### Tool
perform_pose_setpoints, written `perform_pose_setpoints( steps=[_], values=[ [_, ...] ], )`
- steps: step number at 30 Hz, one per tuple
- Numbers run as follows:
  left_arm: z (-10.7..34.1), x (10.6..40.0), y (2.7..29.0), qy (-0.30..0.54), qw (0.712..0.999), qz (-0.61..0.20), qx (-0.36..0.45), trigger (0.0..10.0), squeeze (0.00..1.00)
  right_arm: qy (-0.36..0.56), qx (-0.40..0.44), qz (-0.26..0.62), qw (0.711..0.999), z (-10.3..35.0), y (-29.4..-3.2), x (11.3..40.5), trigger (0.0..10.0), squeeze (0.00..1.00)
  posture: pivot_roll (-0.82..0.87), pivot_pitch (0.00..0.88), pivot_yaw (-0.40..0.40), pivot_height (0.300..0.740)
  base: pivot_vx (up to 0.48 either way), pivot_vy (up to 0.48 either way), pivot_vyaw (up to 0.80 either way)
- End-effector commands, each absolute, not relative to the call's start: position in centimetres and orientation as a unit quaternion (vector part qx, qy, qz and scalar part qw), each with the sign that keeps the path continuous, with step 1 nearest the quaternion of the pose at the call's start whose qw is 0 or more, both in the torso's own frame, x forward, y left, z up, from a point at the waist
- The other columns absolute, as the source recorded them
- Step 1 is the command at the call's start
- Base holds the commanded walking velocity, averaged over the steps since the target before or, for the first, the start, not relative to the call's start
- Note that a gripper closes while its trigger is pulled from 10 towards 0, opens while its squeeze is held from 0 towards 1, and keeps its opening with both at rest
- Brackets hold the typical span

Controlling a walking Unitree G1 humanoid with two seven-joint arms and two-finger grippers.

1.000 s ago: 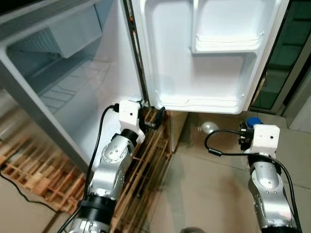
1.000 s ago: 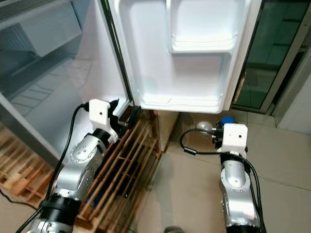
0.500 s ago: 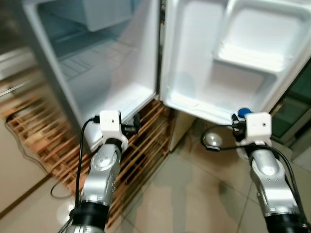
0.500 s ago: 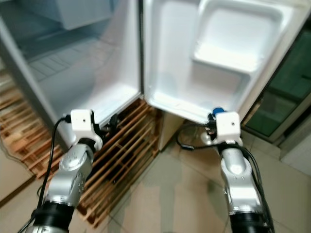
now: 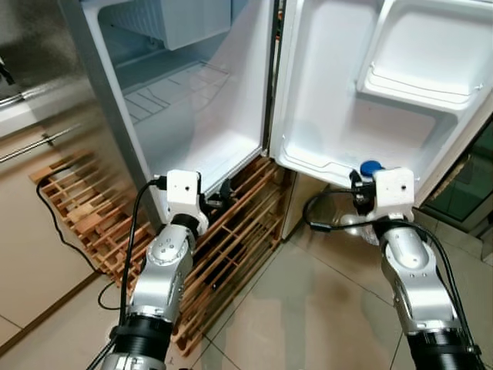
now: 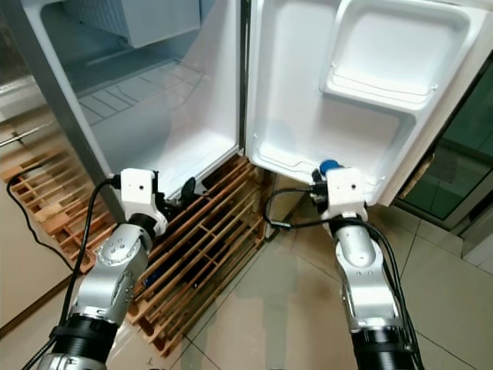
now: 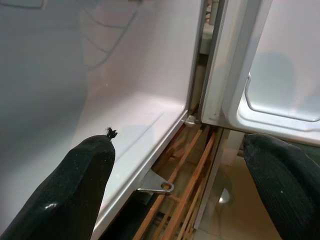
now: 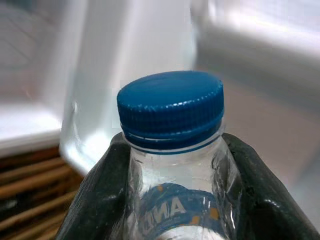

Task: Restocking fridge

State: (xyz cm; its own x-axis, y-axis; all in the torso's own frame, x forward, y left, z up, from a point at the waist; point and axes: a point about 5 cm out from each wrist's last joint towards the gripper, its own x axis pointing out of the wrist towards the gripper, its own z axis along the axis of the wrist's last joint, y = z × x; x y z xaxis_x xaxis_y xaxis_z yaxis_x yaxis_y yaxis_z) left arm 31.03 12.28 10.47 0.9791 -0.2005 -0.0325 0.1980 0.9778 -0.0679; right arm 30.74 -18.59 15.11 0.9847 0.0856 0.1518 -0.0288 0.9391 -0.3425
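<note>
Two black fingers (image 8: 100,195) of the right claw (image 8: 172,200) are clamped on a clear plastic bottle (image 8: 172,165), one to each side of its shoulder, just below the blue cap (image 8: 171,107). In the head views the same cap (image 5: 370,167) is seen poking up past the white wrist block, held in front of the inside of the open fridge door (image 5: 347,100), just above its lower edge. A printed label is partly visible on the bottle, though its wording is too cropped to be read.

Some judgement on handling can be offered. The bottle appears filled with water, so a fair weight is to be expected, and the thin wall will likely give under a hard squeeze. The plastic is smooth (possibly slippery if damp), so a hold at the narrowing under the cap, as now, seems sensible, since the shoulder stops it sliding down. It should be kept upright when set into the door shelf (image 5: 331,158).

Further out, the left claw (image 7: 175,175) is held with its fingers spread wide and nothing between them, low by the bottom corner of the fridge cabinet (image 5: 192,108). The cabinet stands on a wooden pallet (image 5: 239,231) laid on the tiled floor (image 5: 308,308). A black cable (image 5: 46,223) trails beside the pallet.
</note>
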Motion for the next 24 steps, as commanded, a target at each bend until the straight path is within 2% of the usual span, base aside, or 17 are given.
perform_pose_setpoints(
  steps=[1,7,13,24],
  values=[
    [11.7,31.4,12.1,-0.004,0.994,-0.105,-0.032,10.0,0.0,-0.139,-0.212,0.054,0.966,17.4,-17.9,31.1,10.0,0.0,-0.16,0.0,0.02,0.74,0.0,0.0,0.0],
    [12.0,31.1,12.1,-0.015,0.994,-0.106,-0.022,10.0,0.0,-0.172,-0.239,0.073,0.953,19.4,-17.8,32.1,10.0,0.0,-0.14,0.0,0.011,0.74,0.0,0.0,0.0],
    [12.0,30.5,12.9,-0.015,0.995,-0.099,-0.016,10.0,0.0,-0.22,-0.295,0.111,0.923,21.4,-16.8,32.5,10.0,0.0,-0.12,0.0,0.02,0.74,0.0,0.0,0.0],
    [12.3,28.7,15.5,-0.02,0.996,-0.086,0.019,10.0,0.0,-0.234,-0.378,0.131,0.886,20.0,-17.4,32.4,10.0,0.0,-0.05,0.069,0.083,0.74,0.0,0.0,0.0]
  ],
)
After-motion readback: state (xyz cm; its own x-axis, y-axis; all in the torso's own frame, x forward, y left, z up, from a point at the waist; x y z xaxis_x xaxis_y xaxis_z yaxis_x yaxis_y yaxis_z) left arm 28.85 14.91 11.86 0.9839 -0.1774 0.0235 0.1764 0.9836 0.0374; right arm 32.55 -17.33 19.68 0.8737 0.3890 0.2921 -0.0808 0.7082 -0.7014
